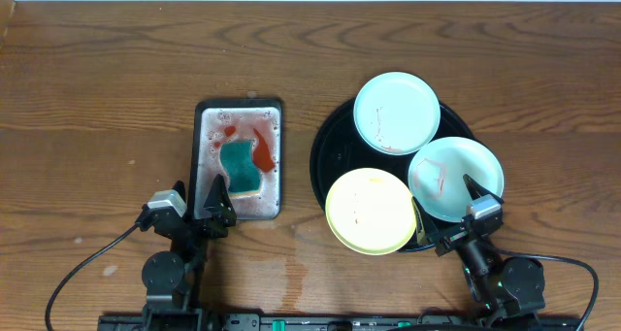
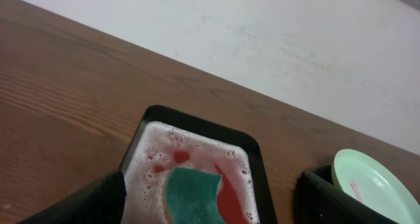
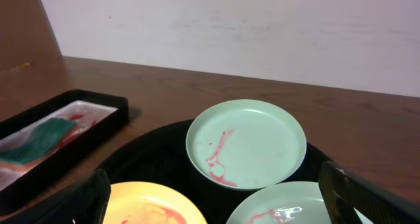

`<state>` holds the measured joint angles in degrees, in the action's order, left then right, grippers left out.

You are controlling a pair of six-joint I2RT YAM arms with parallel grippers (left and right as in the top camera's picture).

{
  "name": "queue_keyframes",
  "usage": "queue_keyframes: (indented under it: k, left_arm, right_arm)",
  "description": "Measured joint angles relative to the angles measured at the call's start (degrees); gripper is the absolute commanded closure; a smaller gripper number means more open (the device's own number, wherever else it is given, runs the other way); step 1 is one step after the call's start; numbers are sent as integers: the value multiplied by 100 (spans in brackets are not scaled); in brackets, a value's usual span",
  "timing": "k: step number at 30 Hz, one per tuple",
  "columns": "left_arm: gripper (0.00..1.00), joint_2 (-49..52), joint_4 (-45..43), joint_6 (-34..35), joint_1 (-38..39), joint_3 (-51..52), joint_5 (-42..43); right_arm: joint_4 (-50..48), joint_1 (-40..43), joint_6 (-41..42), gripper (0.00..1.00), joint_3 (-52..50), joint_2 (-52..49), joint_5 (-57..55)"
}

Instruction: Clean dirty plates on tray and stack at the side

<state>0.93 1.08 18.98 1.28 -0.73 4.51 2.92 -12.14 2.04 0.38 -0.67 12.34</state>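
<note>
While both arms were raised at the near edge of the table, neither gripper held anything.
Surface: a brown wood-grain tabletop (image 1: pixel 97 79) with dark wavy grain, bare at the far left and far right.
Room: a plain pale wall (image 3: pixel 230 27) rose straight behind the table's far edge; the right wrist view showed a brown panel (image 3: pixel 26 27) at its left.
Round black tray (image 1: pixel 335 147): right of centre, holding all three plates.
Far mint plate (image 1: pixel 397 113): on the tray's far side, a red streak near its near edge.
Right mint plate (image 1: pixel 454 179): on the tray's right side, marked with a thin red streak.
Yellow plate (image 1: pixel 372 211): nearest, faintly streaked, overhanging the tray's near rim.
Rectangular black tray (image 1: pixel 241 105): left of the round one and apart from it, filled with foamy red-stained water.
Sponge (image 1: pixel 241 164): teal, lying in that water.
Left gripper (image 1: pixel 219 197): jaws wide apart, at the rectangular tray's near left corner.
Right gripper (image 1: pixel 446 207): jaws wide apart, over the near edge of the right mint plate.
Cables (image 1: pixel 87 258): black, looping from the grippers' wrists toward the near edge.
</note>
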Motion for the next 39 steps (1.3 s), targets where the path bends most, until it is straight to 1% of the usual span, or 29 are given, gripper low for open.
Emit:
queue_keyframes:
  k: [15, 19, 24, 27, 28, 29, 32, 35, 37, 39]
  left_arm:
    - [17, 0, -68, 2, 0, 0, 83]
    - [17, 0, -138, 4, 0, 0, 553]
    - [17, 4, -291, 87, 0, -2, 1281]
    - [17, 46, -177, 157, 0, -190, 1486]
    - [17, 94, 9, 175, 0, -372, 1513]
    - [17, 190, 258, 179, 0, -605, 1530]
    - [17, 804, 1121, 197, 0, -1700, 1596]
    - [17, 1624, 2107, 199, 0, -2789, 1637]
    - [17, 2286, 2885, 201, 0, -3497, 1644]
    - [17, 3069, 3738, 179, 0, -4221, 1659]
  right_arm:
    - [0, 0, 0, 1, 0, 0, 2]
    - [-9, 0, 28, 1, 0, 0, 4]
    - [-280, 0, 367, 1, 13, -2, 240]
    - [-55, 0, 487, 1, 299, -46, 470]
    - [2, 0, 496, 1, 387, -85, 487]
    - [264, 0, 507, 1, 636, -188, 511]
    - [837, 0, 507, 1, 1550, -769, 579]
    - [1700, 0, 487, 1, 2697, -1696, 625]
    - [2389, 0, 492, 1, 3526, -2522, 660]
    - [3305, 0, 468, 1, 4378, -3438, 743]
